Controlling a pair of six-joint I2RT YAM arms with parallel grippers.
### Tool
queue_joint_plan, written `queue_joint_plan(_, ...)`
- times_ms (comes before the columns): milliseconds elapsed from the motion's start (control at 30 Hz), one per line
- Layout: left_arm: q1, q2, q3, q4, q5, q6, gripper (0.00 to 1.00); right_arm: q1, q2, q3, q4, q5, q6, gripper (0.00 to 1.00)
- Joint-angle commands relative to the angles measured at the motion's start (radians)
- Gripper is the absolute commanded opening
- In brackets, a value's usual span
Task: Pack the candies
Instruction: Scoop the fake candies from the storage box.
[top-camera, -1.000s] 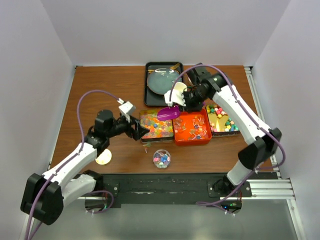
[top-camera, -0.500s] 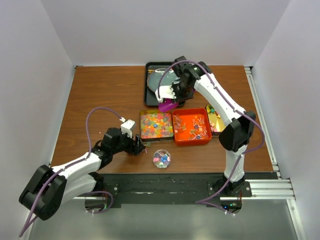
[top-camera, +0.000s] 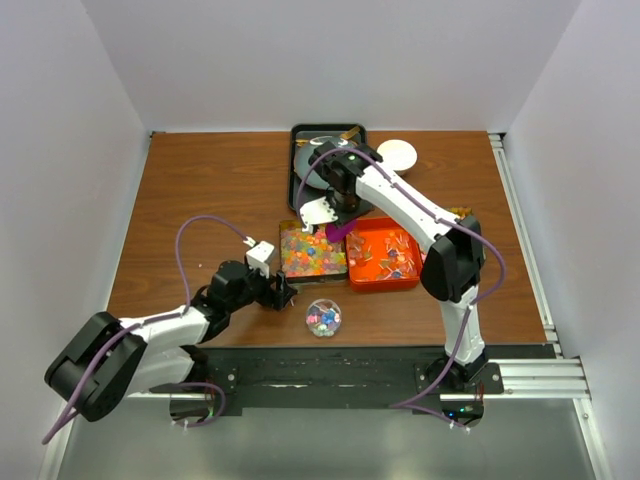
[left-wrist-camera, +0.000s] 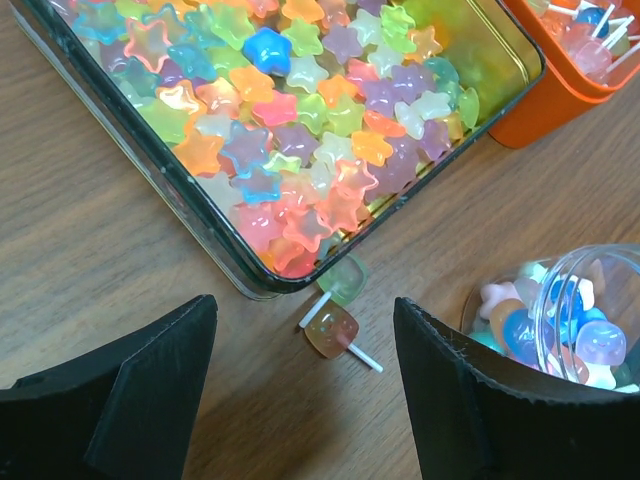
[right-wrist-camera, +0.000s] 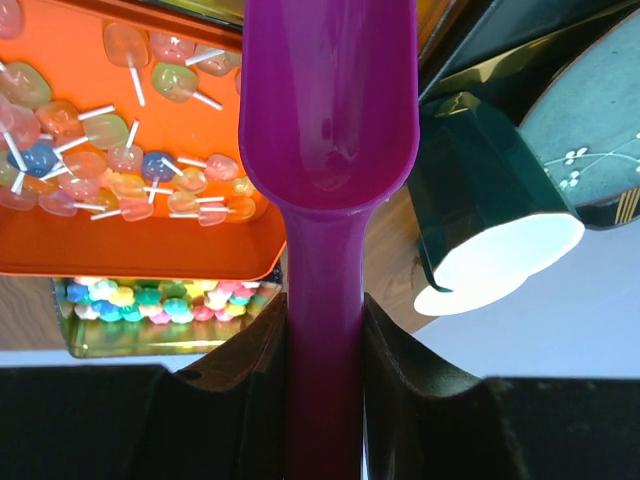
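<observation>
My right pincer (right-wrist-camera: 325, 345) is clamped on the handle of a purple scoop (right-wrist-camera: 328, 120), its bowl seemingly empty, above the orange tray (right-wrist-camera: 100, 245) of lollipop candies (right-wrist-camera: 125, 155). My left pincer (top-camera: 283, 293) hangs with fingers apart over two loose candies (left-wrist-camera: 335, 322) on the table (left-wrist-camera: 80, 250), just beside the tin (left-wrist-camera: 200, 215) of star candies (left-wrist-camera: 300, 110) and near a clear jar (left-wrist-camera: 600, 265).

Two loose lollipops (left-wrist-camera: 332, 330), one purple scoop (right-wrist-camera: 330, 150), one jar (left-wrist-camera: 575, 262), one orange tray (top-camera: 385, 283)

Top external: high above and behind the rig, looking down, whole brown wooden table (top-camera: 200, 190) in frame. Left wrist: close, facing down at star-shaped pastel candies (left-wrist-camera: 300, 110). Right wrist: close, looking along purple plastic scoop (right-wrist-camera: 330, 150). All three views share the orange rectangular tray (top-camera: 384, 283).
</observation>
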Motion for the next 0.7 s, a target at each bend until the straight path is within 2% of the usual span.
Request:
queue_joint_plan(0, -0.011, 0.012, -0.025, 0.136, 0.047, 0.026, 0.76, 0.027, -0.005, -0.003, -0.042, 0.116, -0.019, 0.0)
queue_joint_plan(300, -0.037, 0.015, -0.047, 0.17, 0.054, 0.031, 0.75, 0.05, 0.006, -0.061, 0.047, 0.229, -0.071, 0.0)
queue_joint_plan(467, -0.037, 0.028, -0.045, 0.177, 0.035, 0.032, 0.75, 0.073, -0.005, -0.158, 0.134, 0.274, -0.126, 0.0)
queue_joint_plan(667, -0.039, 0.042, -0.047, 0.193, 0.041, 0.04, 0.75, 0.086, 0.003, -0.188, 0.116, 0.207, -0.131, 0.0)
